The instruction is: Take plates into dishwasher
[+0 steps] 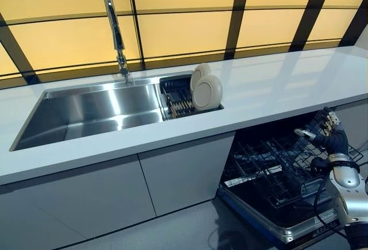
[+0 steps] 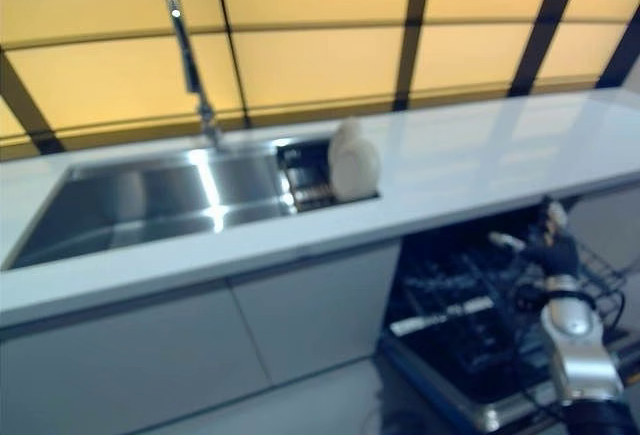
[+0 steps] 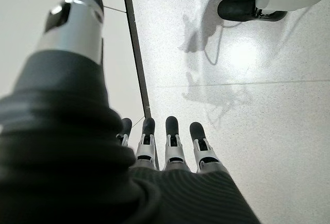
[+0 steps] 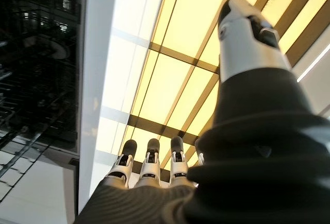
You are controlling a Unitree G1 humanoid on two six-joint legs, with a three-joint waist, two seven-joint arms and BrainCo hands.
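1. The right hand (image 1: 329, 134) hangs over the pulled-out dishwasher rack (image 1: 276, 175), fingers straight and relaxed, holding nothing.
2. The two plates (image 1: 204, 89) stand upright in the drying rack (image 1: 177, 102) at the sink (image 1: 92, 112), well apart from that hand, up on the counter (image 1: 276, 89).
3. The left hand (image 3: 170, 147) shows only in its wrist view, fingers straight, pointing at the floor (image 3: 258, 80), empty.

The silver-grey jointed right arm (image 1: 351, 195) ended in a dark ribbed wrist cover and a right hand (image 1: 329, 130) of silver, dark-tipped fingers (image 4: 149, 162).
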